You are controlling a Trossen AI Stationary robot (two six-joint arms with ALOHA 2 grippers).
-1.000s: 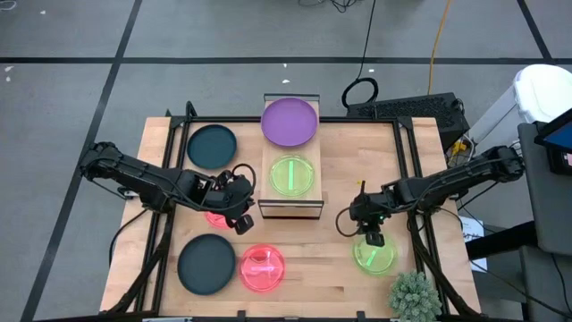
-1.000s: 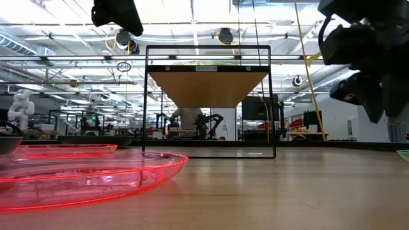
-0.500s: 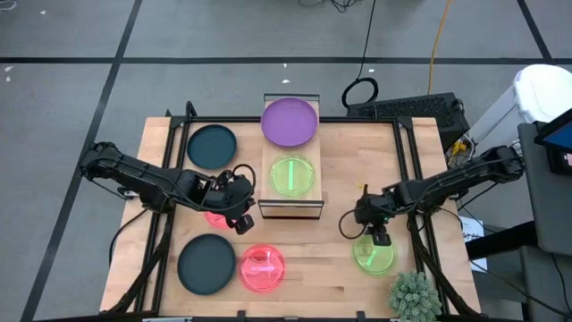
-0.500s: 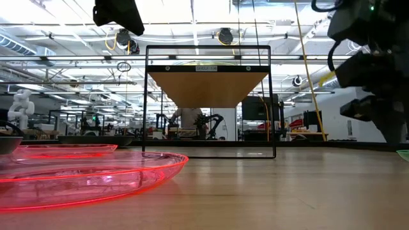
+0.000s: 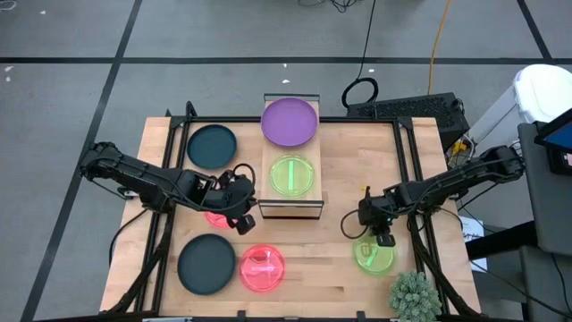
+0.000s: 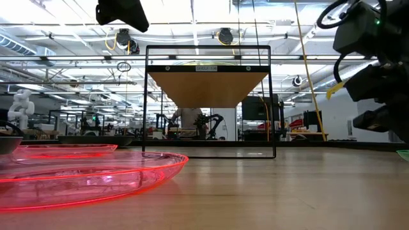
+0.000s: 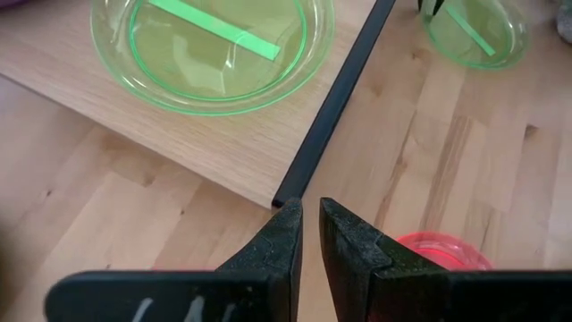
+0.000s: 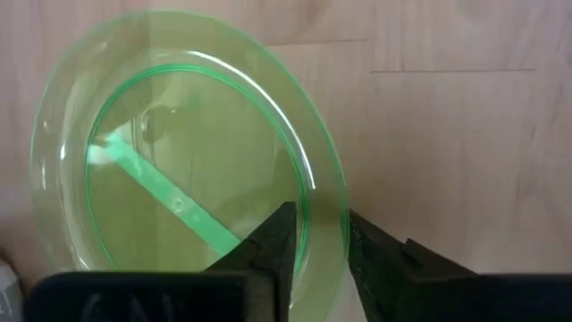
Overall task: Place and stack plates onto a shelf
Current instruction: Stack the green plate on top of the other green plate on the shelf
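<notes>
The shelf (image 5: 291,204) stands mid-table with a green plate (image 5: 291,174) on its wood top and a purple plate (image 5: 290,121) at its far end. A second green plate (image 5: 374,258) lies flat near the table's right near corner. My right gripper (image 5: 382,236) hovers over that plate's far rim (image 8: 329,210), open, one finger on each side of the rim without touching. My left gripper (image 5: 238,211) hangs shut and empty beside the shelf's near left corner, over a pink plate (image 5: 213,217).
Another pink plate (image 5: 262,268) and a dark plate (image 5: 206,264) lie by the near edge, and a second dark plate (image 5: 212,146) sits far left. A small green plant (image 5: 414,296) stands at the near right corner. Bare wood lies between shelf and right arm.
My right gripper has moved a little toward the table's right edge and down, ending over the green plate's far rim. The left arm and all plates have stayed where they were.
</notes>
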